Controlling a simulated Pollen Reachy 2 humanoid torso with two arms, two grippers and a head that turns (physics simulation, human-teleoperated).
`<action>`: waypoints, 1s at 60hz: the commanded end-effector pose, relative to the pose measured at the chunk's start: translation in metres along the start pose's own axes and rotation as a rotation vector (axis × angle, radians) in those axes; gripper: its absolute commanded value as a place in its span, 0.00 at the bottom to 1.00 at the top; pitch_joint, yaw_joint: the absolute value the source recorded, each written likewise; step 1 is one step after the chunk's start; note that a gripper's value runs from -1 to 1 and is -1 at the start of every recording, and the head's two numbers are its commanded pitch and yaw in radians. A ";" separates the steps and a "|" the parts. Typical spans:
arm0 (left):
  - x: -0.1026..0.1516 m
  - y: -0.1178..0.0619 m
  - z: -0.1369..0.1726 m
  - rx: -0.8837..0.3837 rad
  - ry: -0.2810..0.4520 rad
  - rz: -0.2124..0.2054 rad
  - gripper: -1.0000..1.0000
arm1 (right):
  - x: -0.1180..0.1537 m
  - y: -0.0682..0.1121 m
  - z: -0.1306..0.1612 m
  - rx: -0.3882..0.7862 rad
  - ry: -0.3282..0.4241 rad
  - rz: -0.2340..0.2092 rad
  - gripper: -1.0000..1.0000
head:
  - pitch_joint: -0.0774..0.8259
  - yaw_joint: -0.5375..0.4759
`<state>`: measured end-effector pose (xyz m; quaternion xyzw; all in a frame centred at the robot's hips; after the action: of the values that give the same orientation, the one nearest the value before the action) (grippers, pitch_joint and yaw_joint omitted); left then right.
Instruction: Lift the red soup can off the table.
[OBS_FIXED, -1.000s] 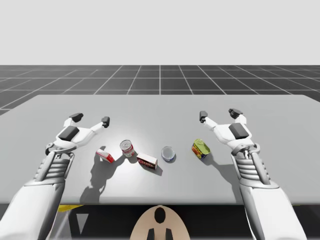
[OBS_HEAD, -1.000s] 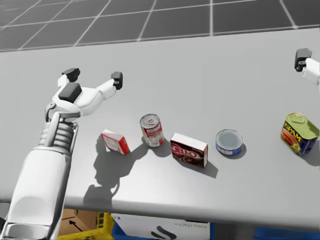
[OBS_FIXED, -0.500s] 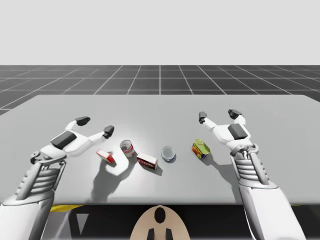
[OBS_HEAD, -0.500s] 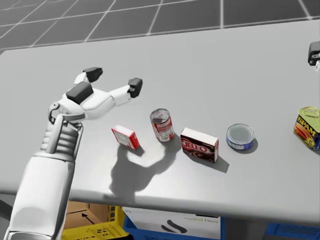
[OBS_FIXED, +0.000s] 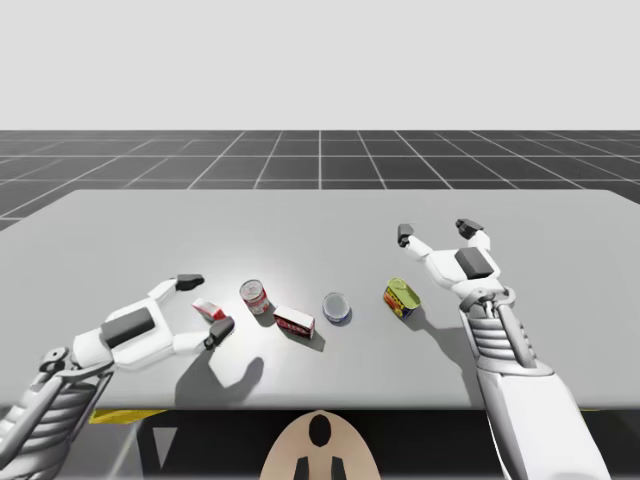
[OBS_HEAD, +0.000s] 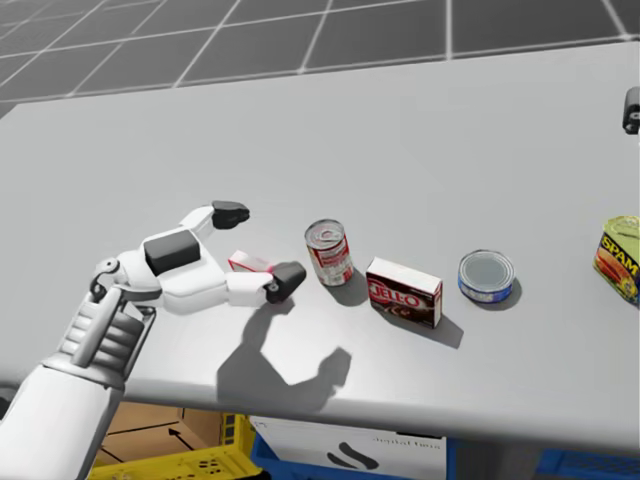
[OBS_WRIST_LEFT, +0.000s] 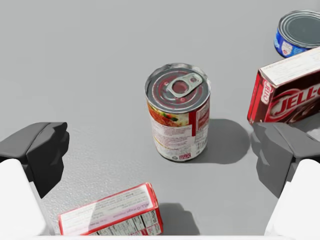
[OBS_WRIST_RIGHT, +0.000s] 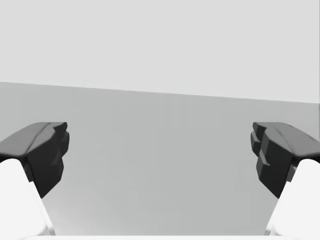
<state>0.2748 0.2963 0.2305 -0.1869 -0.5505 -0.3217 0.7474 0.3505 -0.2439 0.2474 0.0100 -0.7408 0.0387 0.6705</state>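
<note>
Left gripper (OBS_WRIST_LEFT: 161, 152): released, can (OBS_WRIST_LEFT: 178, 112) ahead, untouched. Hazard: small box (OBS_WRIST_LEFT: 110, 212) under gripper, liable to be shoved into can on approach. Right gripper (OBS_WRIST_RIGHT: 160, 150): released, well apart.

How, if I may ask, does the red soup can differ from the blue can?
The red soup can is tall and narrow; the blue can is low and wide. The red soup can's label is red and white, the blue can's is blue. Both stand upright with silver lids.
</note>
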 end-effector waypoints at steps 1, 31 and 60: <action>-0.012 -0.006 -0.014 -0.100 0.049 -0.014 0.00 | 0.000 0.000 0.000 -0.001 0.000 0.000 0.00 | 0.81 0.80; -0.013 0.004 -0.079 -0.111 0.100 0.029 0.00 | 0.000 -0.002 -0.002 -0.002 -0.002 -0.002 0.00 | 0.83 0.79; -0.024 0.007 -0.099 -0.118 0.128 0.049 1.00 | 0.001 -0.004 -0.002 -0.006 -0.008 -0.009 0.00 | 0.82 0.78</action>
<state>0.3441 0.2442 0.1812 -0.2254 -0.4802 -0.3469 0.7735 0.3525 -0.2472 0.2487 0.0112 -0.7430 0.0346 0.6683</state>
